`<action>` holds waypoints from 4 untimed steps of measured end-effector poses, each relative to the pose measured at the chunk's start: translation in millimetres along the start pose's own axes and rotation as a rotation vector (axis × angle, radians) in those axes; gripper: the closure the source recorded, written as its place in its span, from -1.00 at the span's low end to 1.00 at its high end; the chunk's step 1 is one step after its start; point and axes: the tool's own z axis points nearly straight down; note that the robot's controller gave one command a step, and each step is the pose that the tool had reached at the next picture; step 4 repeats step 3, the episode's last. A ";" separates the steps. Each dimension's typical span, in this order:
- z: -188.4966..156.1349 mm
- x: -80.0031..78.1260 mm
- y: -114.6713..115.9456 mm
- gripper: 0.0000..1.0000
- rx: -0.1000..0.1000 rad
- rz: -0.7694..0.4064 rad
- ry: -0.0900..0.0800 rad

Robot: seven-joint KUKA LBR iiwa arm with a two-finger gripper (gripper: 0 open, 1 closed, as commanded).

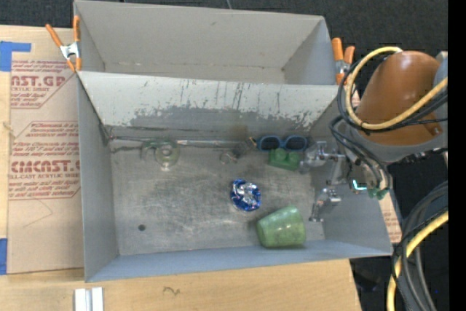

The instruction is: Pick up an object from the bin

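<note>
Gripper [321, 182] low by right wall, fingers spread, nothing between; pale green tumbler [281, 228] on its side just beside, front right; green block [282, 159], blue goggles [271, 143] behind; crumpled blue-white wrapper [246, 195] mid-floor

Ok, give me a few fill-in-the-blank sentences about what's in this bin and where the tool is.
1. The crumpled ball near the middle of the bin is white and ____.
2. The cup-like thing by the near wall is pale ____.
3. The tool hangs by the bin's ____ wall in the camera view.
Missing words: blue; green; right.
</note>
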 end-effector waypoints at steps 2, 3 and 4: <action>109.6 6.7 54.6 1.00 0.001 -0.062 -0.005; -29.2 7.2 41.2 1.00 0.003 -0.228 -0.015; -29.2 7.2 41.2 1.00 0.003 -0.228 -0.015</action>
